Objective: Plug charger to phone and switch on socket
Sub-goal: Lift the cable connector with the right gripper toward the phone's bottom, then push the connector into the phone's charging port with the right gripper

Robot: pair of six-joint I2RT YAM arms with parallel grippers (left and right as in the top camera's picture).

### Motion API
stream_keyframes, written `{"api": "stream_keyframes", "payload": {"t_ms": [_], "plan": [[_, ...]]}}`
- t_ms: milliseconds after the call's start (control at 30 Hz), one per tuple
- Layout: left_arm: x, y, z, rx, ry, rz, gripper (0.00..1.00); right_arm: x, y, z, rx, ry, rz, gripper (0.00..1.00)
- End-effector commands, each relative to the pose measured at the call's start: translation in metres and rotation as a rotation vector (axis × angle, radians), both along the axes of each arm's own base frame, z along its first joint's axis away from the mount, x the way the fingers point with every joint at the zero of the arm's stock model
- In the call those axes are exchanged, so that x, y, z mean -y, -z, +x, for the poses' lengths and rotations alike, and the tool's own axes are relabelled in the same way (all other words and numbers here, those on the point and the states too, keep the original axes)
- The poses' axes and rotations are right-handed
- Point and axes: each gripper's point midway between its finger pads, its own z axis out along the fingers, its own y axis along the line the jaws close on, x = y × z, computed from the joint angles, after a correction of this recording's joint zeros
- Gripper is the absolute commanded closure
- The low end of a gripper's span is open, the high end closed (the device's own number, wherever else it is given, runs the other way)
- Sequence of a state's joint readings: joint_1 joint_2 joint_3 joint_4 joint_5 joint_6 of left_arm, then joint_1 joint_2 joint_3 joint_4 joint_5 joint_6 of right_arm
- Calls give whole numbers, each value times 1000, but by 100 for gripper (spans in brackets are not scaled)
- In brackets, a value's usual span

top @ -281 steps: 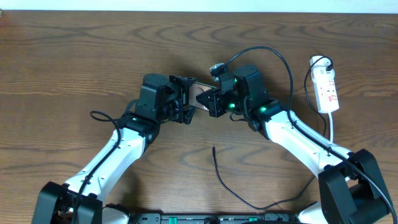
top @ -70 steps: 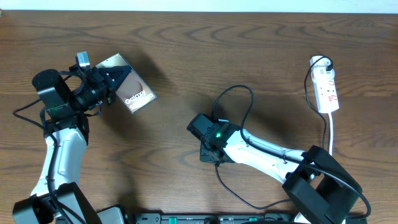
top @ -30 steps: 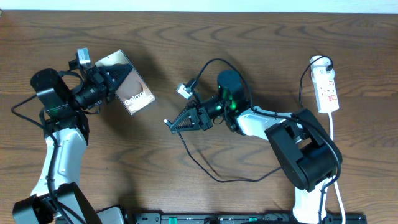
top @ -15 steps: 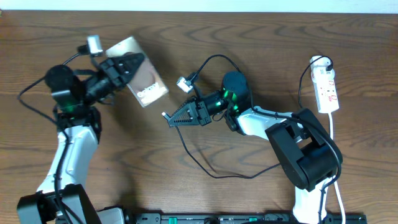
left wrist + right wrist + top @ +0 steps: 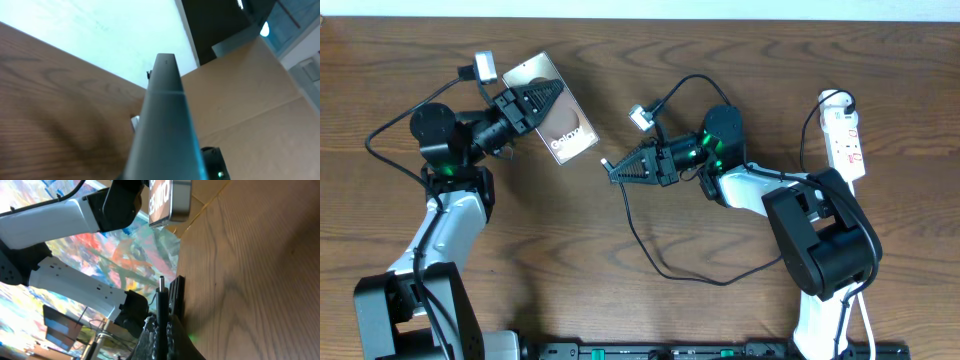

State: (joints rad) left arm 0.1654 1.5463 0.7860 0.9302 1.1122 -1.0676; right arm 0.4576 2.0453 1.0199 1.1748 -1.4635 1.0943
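Phone [image 5: 570, 130] and charger [image 5: 705, 283] are both lifted off the table [image 5: 740, 70], which suits a mid-air mating rather than one done flat on the wood. From overhead, the left gripper [image 5: 535, 105] is closed across the phone's upper half, leaving its lower end free and turned toward the other arm. The right gripper [image 5: 618, 167] pinches the charger just behind its plug tip, cable trailing down in a loop, tip aimed at the phone but clearly apart from it. The socket [image 5: 845, 140] lies well off at the right edge, untouched. The left wrist view shows only the phone edge-on, a dark slab running up the middle; its own fingers are hidden there. In the right wrist view the tip pokes out between closed fingers, pointing up toward the phone's end, probably for lining up the port.
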Motion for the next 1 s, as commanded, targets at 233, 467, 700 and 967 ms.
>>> {"api": "stream_keyframes", "payload": {"t_ms": [233, 467, 700, 967], "plan": [[-13, -20, 15, -86, -105, -137, 93, -4, -27, 11, 42, 90, 73, 99], [7, -20, 12, -93, -63, -138, 93, -13, -30, 9, 29, 106, 86, 99], [11, -19, 9, -88, -37, -128, 93, -15, -36, 3, 50, 91, 106, 99], [13, -19, 6, -91, -17, -125, 93, -14, -38, 2, 51, 90, 110, 99]]}}
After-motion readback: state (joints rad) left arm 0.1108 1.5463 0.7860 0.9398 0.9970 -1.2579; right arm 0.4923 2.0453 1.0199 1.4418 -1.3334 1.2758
